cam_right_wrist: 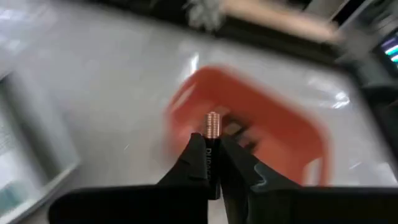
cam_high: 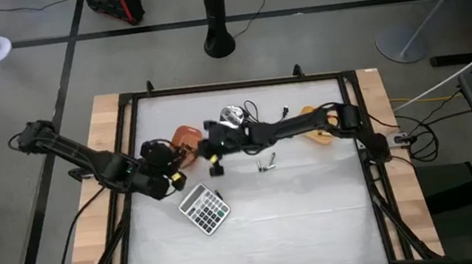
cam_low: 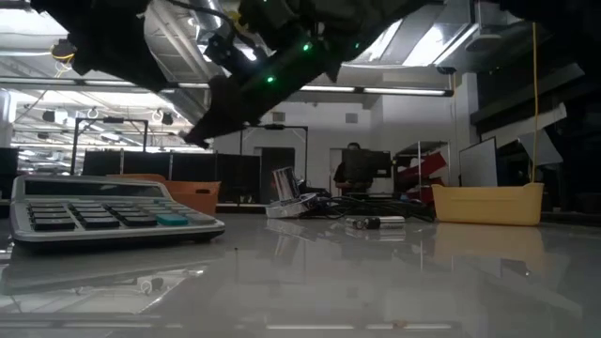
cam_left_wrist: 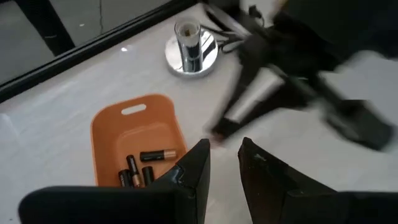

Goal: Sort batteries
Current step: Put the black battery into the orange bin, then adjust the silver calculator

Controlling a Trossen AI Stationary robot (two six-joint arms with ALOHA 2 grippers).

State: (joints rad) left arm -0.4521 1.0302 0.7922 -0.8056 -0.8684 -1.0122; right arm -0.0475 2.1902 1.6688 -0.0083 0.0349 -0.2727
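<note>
**Spotter:** Where are you with the right claw?

**Operator:** My right claw [cam_right_wrist: 211, 163] is clamped on one battery [cam_right_wrist: 212, 124]. The cell stands along the line of the fingers, with its copper-coloured end poking out past the tips. Beyond that end, in the right wrist view, I see the orange tray [cam_right_wrist: 261, 124], so the tray lies ahead of and below the claw.

**Spotter:** Over it, or short of it?

**Operator:** From above, I put the right claw [cam_high: 213, 161] just beside the orange tray [cam_high: 187, 141], at its near edge rather than squarely over it. I judge the drop needs the tips carried a little further across the rim, towards the tray's middle.

**Spotter:** What's in there now?

**Operator:** The left wrist view shows several batteries [cam_left_wrist: 144, 165] lying at one end of the orange tray [cam_left_wrist: 124, 134].

**Spotter:** And the left arm?

**Operator:** My left claw [cam_left_wrist: 222, 163] hangs partly open with nothing in it, beside that tray. It's close to the tray too, but empty.

**Spotter:** Anything loose?

**Operator:** A couple more batteries [cam_high: 265, 162] lie on the counter [cam_high: 318, 212], towards the right arm's side, with a yellow tray [cam_high: 316, 133] beyond them.
</note>
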